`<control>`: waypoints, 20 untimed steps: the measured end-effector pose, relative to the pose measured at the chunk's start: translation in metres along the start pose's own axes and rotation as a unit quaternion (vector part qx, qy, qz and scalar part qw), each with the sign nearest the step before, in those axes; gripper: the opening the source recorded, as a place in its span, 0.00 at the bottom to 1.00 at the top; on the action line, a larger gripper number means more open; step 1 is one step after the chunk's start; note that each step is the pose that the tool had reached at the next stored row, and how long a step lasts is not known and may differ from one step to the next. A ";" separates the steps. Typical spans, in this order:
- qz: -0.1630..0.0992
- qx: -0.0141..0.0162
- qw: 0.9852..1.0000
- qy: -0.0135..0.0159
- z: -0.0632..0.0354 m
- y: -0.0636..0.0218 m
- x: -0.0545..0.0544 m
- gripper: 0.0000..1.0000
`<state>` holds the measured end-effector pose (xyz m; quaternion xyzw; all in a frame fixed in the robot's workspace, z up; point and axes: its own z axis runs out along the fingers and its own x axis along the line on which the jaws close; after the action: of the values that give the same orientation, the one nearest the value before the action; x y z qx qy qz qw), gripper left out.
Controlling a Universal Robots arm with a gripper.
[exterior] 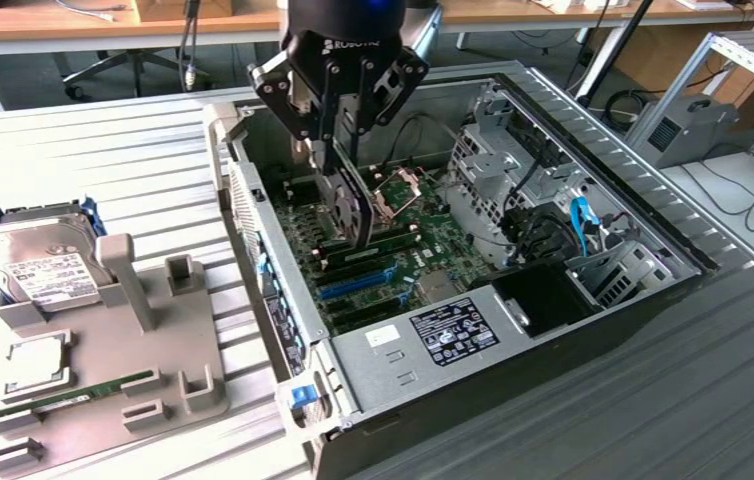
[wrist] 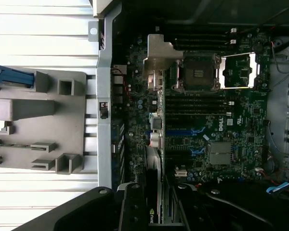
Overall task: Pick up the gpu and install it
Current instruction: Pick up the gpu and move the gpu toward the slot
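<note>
My gripper (exterior: pixel 348 160) hangs over the open computer case (exterior: pixel 644 215), shut on the gpu (exterior: pixel 350 205). The black card hangs upright, on edge, over the motherboard (exterior: pixel 431 255) and beside the open CPU socket (exterior: pixel 399 190). Its lower edge appears near the dark memory slots, above the blue expansion slots (exterior: pixel 350 285); whether it touches the board I cannot tell. In the wrist view the gpu (wrist: pixel 153 161) runs edge-on away from my gripper (wrist: pixel 156 214), ending in its silver bracket (wrist: pixel 159 57) with the ports. The fingers (wrist: pixel 134 209) clamp the card from both sides.
A grey parts holder (exterior: pixel 137 330) lies at the exterior view's left with a silver hard drive (exterior: pixel 37 265), a CPU chip (exterior: pixel 30 362) and a green RAM stick (exterior: pixel 77 392). Inside the case are drive cages (exterior: pixel 497 160), cables (exterior: pixel 577 220) and a labelled power supply (exterior: pixel 451 330).
</note>
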<state>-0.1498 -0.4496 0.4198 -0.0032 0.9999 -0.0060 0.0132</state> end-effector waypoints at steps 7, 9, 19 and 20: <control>0.000 0.000 1.000 0.000 0.0005 -0.0001 -0.005 0.26; 0.000 0.000 1.000 0.000 0.0006 -0.0001 -0.007 0.26; 0.000 0.000 1.000 0.000 0.0013 0.0000 -0.015 0.26; 0.000 0.000 1.000 0.000 0.0014 0.0000 -0.016 0.26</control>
<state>-0.1339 -0.4495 0.4188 -0.0032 0.9999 -0.0061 0.0131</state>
